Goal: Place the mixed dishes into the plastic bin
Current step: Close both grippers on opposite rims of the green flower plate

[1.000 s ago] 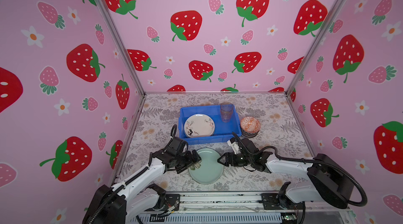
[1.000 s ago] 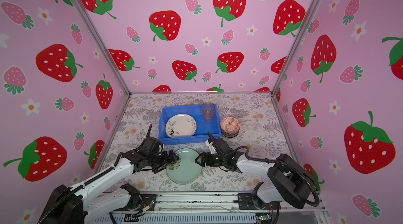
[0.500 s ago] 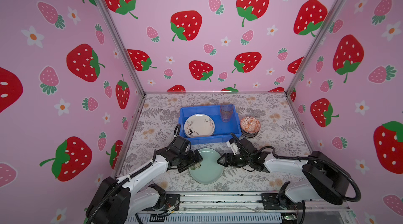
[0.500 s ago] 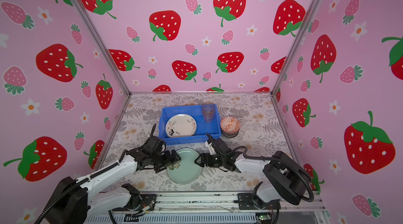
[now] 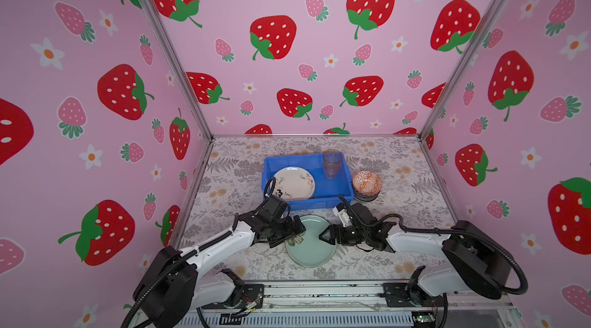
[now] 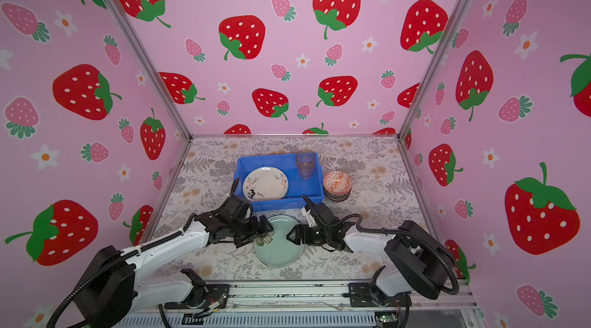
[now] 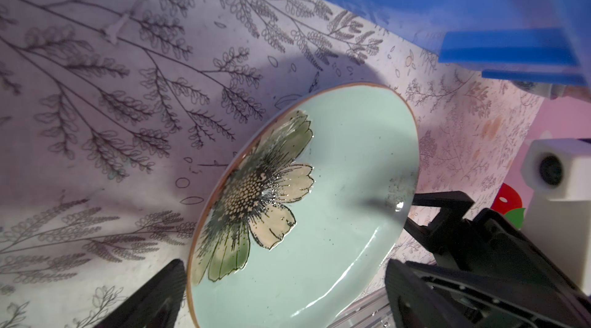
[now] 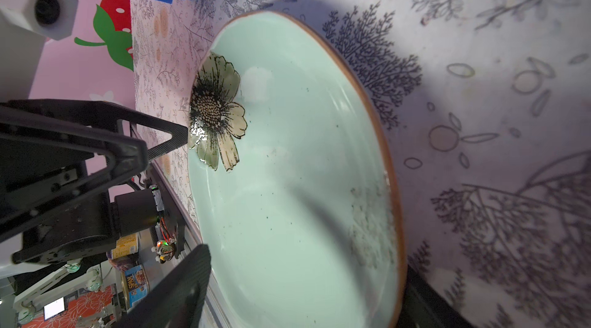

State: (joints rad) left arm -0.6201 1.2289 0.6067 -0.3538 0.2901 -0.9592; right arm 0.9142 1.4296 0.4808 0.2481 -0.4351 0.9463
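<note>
A pale green plate [image 5: 311, 246] [image 6: 278, 248] with a dark flower lies flat on the table in front of the blue plastic bin [image 5: 307, 205] [image 6: 278, 203]. My left gripper [image 5: 299, 234] [image 7: 281, 281] stands open at the plate's left rim, over the flower [image 7: 256, 189]. My right gripper [image 5: 322, 237] [image 8: 300, 288] stands open at the plate's right rim, with the rim [image 8: 395, 201] between its fingers. Neither clamps the plate [image 7: 335, 157] [image 8: 303, 157]. In the bin lie a white patterned plate [image 5: 294, 182] and a clear tinted tumbler [image 5: 332, 163].
An orange-red patterned bowl [image 5: 367, 181] sits stacked on a darker bowl [image 5: 364, 196] just right of the bin. Pink strawberry walls close in three sides. A metal rail [image 5: 319, 291] runs along the table's front edge, close in front of the plate.
The left gripper has edged a little further over the plate's left rim. The right gripper stays at the right rim with its jaws slightly narrower. The plate has shifted a little to the right.
</note>
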